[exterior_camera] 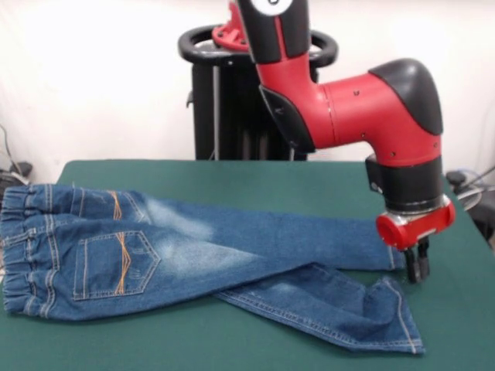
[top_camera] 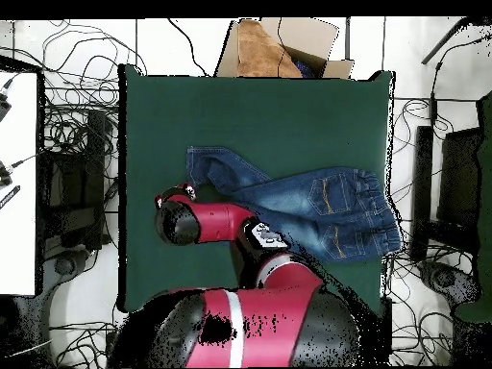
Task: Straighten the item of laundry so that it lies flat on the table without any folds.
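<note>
The item of laundry (exterior_camera: pixel 155 247), a small pair of blue jeans, lies back-side up across the green table (exterior_camera: pixel 232 178), waistband at the left and legs running right. The far leg stretches straight to its hem beside my gripper (exterior_camera: pixel 418 267). The near leg (exterior_camera: pixel 340 309) slants out from under it, with a turned-over flap near its hem. My gripper stands low at the far leg's hem, its fingers (exterior_camera: pixel 413 264) close together; whether they pinch the cloth I cannot tell. In the overhead view the jeans (top_camera: pixel 327 207) show with the waistband at the right, and the arm's wrist (top_camera: pixel 179 221) hides the gripper.
A cardboard box (top_camera: pixel 279 48) sits just beyond the table's top edge in the overhead view. Cables lie on the floor at both sides (top_camera: pixel 77 144). The jeans' waistband reaches near the table's right edge (top_camera: pixel 388 192).
</note>
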Tool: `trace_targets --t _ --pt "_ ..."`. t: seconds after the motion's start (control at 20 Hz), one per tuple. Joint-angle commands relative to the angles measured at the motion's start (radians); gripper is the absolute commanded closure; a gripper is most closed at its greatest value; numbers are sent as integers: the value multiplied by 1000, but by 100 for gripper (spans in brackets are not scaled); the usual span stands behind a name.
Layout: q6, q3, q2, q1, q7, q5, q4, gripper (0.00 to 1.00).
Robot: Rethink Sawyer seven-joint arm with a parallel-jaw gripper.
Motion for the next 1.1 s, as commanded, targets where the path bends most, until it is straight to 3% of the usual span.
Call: trace_targets --t 0.05,0.2,0.55,1.1 --pt "208 -123 -113 122 214 98 -42 100" --pt "242 -204 -161 183 198 90 -49 100" --pt "364 -342 -181 290 195 57 -100 100" --pt "318 -492 -140 429 261 56 -126 100"
